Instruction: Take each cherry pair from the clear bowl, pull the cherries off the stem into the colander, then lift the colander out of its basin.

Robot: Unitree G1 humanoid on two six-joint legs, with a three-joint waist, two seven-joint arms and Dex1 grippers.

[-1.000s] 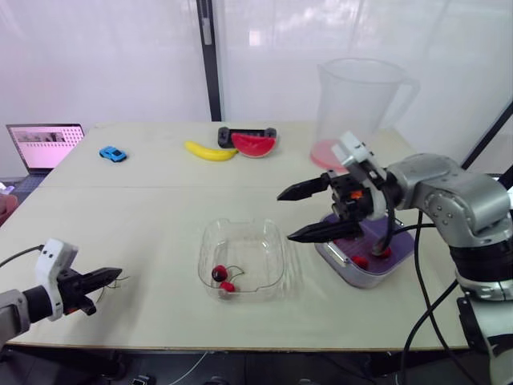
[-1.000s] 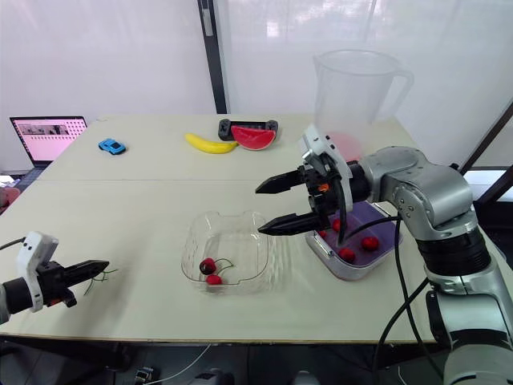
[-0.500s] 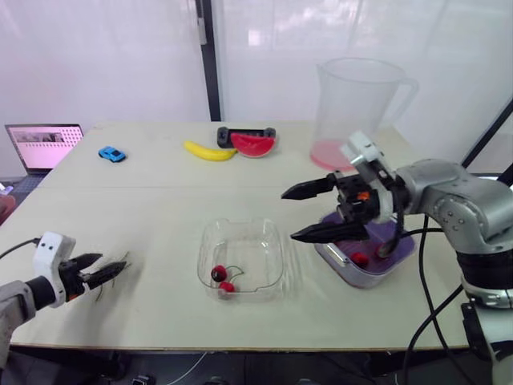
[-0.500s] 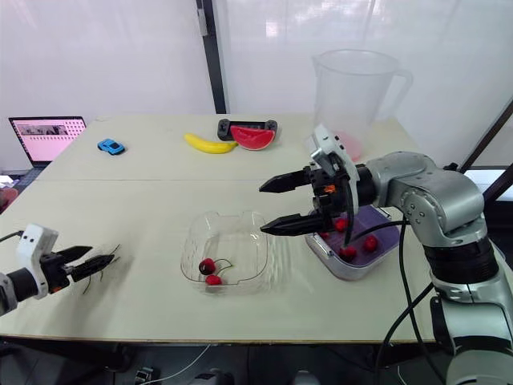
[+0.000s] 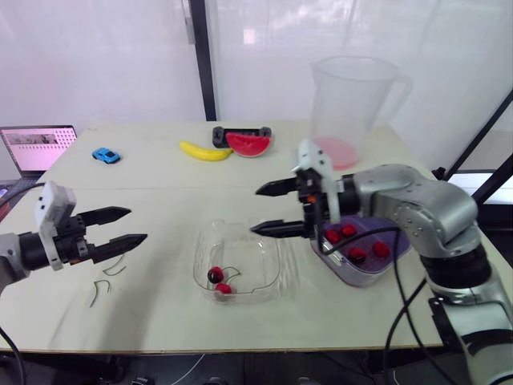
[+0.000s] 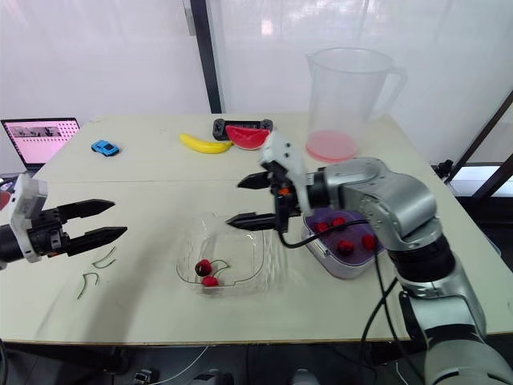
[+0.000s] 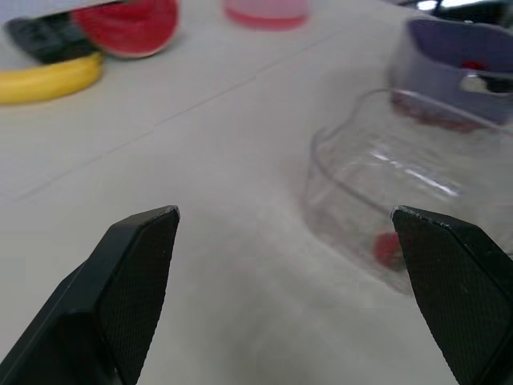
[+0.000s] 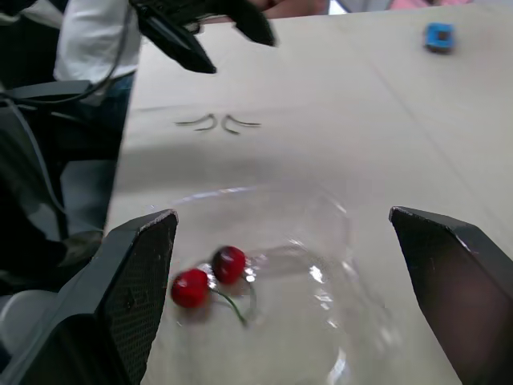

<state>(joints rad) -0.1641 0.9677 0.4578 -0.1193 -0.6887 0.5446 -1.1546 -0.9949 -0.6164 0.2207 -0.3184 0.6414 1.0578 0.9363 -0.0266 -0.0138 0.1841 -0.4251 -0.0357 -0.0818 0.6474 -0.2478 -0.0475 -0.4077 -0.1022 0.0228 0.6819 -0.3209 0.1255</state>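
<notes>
Over on the middle of the pale worktop (image 5: 160, 176) you've got the clear plastic bowl (image 5: 248, 253), and it holds one pair of red cherries on a shared green stem (image 5: 219, 281), lying against the near wall. That's your task item right now.

Your right gripper (image 5: 256, 211) hangs over the bowl's far right rim with its black fingers spread wide, nothing between them. My read is that it's moving in there because it's the handiest spot, with the bowl below and the purple colander (image 5: 398, 233) just beside it. The colander sits inside its grey basin (image 5: 353, 277) with four loose red cherries (image 5: 357, 255) in it (so a good chunk of the job looks done).

Your left gripper (image 5: 136, 224) hovers off to the left of the bowl, fingers also wide and empty. Two bare green stems (image 6: 103, 261) lie on the worktop just under and in front of it, so I'd guess that's your stem dump, kept well apart from the fruit.

Next move as I see it: drop the right fingers into the bowl for that pair. The cherries sit close to the near wall, so you'll need to reach across the bowl, and the thin plastic could slide if you nudge it. The colander lift can't come until this pair is done.
</notes>
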